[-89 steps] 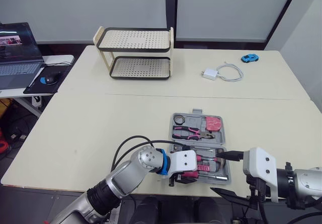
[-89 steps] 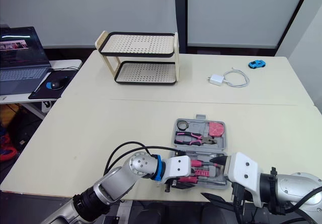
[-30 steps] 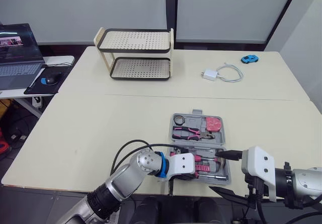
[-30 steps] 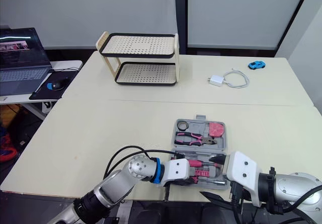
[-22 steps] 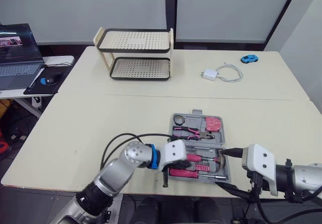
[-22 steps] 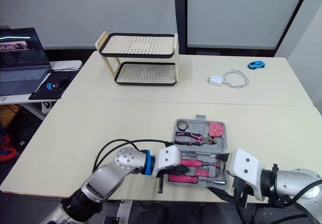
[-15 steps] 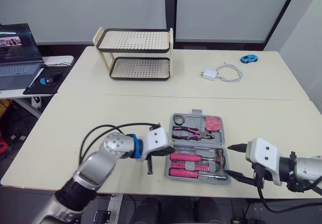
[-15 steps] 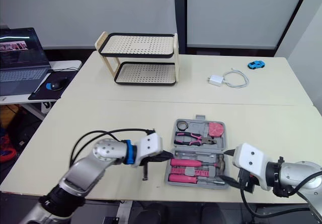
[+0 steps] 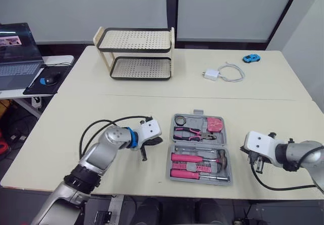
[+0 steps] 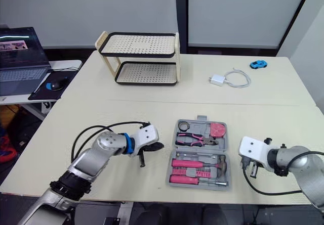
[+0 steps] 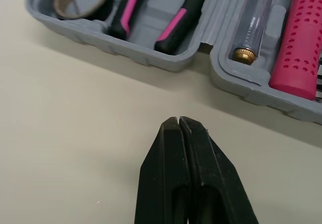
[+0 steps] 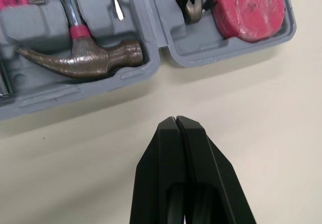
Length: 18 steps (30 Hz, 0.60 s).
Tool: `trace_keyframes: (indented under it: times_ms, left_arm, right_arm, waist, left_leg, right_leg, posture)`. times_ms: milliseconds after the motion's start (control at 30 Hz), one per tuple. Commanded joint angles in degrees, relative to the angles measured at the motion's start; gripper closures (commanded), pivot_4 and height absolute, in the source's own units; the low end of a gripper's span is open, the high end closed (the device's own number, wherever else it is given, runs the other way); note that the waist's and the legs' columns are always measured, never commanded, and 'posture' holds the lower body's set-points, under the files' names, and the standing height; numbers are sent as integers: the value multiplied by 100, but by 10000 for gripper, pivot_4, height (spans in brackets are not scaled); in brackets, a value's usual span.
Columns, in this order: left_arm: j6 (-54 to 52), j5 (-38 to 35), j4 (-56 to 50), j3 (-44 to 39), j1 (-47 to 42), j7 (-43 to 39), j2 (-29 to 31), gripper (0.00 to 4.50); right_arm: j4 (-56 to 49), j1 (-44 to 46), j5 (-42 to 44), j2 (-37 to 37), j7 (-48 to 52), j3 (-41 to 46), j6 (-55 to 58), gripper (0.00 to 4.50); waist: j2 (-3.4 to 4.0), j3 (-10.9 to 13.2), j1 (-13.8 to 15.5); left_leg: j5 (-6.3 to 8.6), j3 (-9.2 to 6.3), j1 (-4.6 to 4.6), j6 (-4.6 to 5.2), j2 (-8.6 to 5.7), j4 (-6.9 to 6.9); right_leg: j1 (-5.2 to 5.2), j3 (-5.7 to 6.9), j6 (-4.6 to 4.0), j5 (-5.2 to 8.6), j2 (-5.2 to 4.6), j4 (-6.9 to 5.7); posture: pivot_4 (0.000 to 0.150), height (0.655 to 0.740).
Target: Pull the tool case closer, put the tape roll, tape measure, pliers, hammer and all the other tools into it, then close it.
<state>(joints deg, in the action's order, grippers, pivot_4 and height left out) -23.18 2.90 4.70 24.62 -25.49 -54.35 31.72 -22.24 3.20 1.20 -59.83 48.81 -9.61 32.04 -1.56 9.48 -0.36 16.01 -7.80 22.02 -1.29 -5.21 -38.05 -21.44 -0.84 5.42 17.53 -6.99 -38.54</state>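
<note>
Your left gripper (image 11: 178,119) sits pinched shut and empty just left of the open tool case (image 11: 166,58), your right gripper (image 12: 175,118) likewise on its right. Tape roll (image 11: 98,13), pliers (image 11: 171,30), tape measure (image 12: 249,5) and hammer (image 12: 80,63) lie inside; closing it looks like all that remains.

A grey tool case (image 9: 198,144) is lying open on the cream surface (image 9: 101,119), its far half holding the black tape roll (image 9: 180,120), pink-handled pliers (image 9: 192,132) and pink tape measure (image 9: 215,124), its near half carrying the hammer (image 9: 202,158) and a pink-handled screwdriver (image 9: 190,174).
</note>
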Motion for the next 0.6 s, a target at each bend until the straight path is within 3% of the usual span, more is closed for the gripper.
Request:
trace_keyframes:
  times_ms: [33, 600]
  left_arm:
    - [144, 163, 118, 80, -199, 82, -181, 45000]
    - [185, 498, 688, 386, -471, -11, -755, 45000]
  right_arm:
    - [-8, 257, -196, 82, 81, -254, 246, 44698]
    - [578, 934, -808, 769, 162, -1005, 195, 44698]
  waist:
    - [0, 0, 8]
    - [1, -1, 13]
  left_leg:
    - [-1, -1, 0, -2, 0, 0]
    - [-5, -3, 0, -9, -3, -5]
  right_leg:
    - [-1, 0, 0, 0, 0, 0]
    - [-1, 1, 1, 0, -2, -4]
  posture:
    - [1500, 7400]
    - [1500, 7400]
